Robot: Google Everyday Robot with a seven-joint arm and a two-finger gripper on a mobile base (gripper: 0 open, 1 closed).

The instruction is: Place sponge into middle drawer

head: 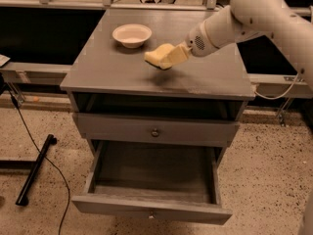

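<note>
The pale yellow sponge (156, 57) is held in my gripper (174, 56), which is shut on its right end. It hangs a little above the grey cabinet top (112, 70), with its shadow on the surface below. My white arm comes in from the upper right. The middle drawer (151, 173) is pulled out at the bottom front of the cabinet; its plank floor is bare, and it lies well below and in front of the sponge.
A round cream bowl (132, 35) stands on the cabinet top, back left of the sponge. A closed drawer front with a dark knob (155, 132) sits above the open drawer. A black bar and cable (34, 173) lie on the speckled floor at left.
</note>
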